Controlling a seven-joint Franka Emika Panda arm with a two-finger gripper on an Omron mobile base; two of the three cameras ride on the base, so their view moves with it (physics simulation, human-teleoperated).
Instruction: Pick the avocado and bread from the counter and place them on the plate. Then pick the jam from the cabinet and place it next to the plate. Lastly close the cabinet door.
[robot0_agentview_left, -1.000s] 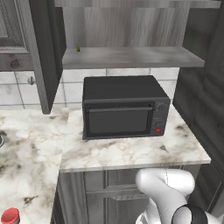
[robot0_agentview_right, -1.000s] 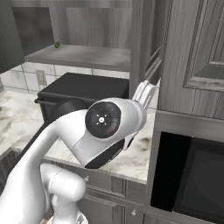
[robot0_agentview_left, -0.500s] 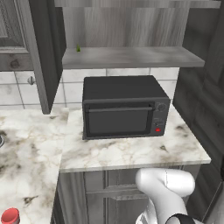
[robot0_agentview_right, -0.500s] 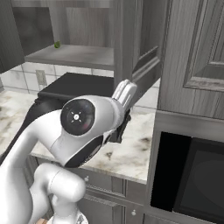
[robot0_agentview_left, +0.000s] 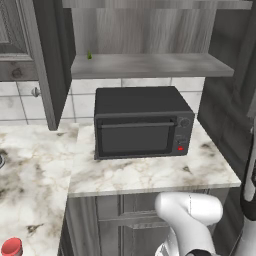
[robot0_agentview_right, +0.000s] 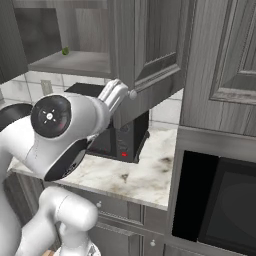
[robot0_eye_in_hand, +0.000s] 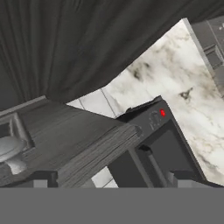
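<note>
The cabinet (robot0_agentview_left: 150, 64) stands open above the black microwave. Its right cabinet door (robot0_agentview_right: 152, 47) is swung partway out over the microwave, with its round knob (robot0_agentview_right: 132, 94) at the lower free corner. My gripper (robot0_agentview_right: 119, 91) is open, right beside that knob at the door's edge. In the hand view the knob (robot0_eye_in_hand: 9, 148) sits at the left and the door panel (robot0_eye_in_hand: 74, 140) runs between my spread fingertips (robot0_eye_in_hand: 43, 178). The red jam (robot0_agentview_left: 11, 247) stands on the counter (robot0_agentview_left: 150, 172) at the lower left corner. The avocado, bread and plate are out of view.
The black microwave (robot0_agentview_left: 142, 122) stands on the counter under the shelf. The left cabinet door (robot0_agentview_left: 47, 65) hangs open with its knob (robot0_agentview_left: 36, 92). A small green thing (robot0_agentview_left: 89, 55) sits on the shelf. A tall dark cabinet with a built-in oven (robot0_agentview_right: 225, 200) stands to the right.
In the right base view my hand has swept left and the right cabinet door has swung with it, now showing more of its face. The jaws have stayed open.
</note>
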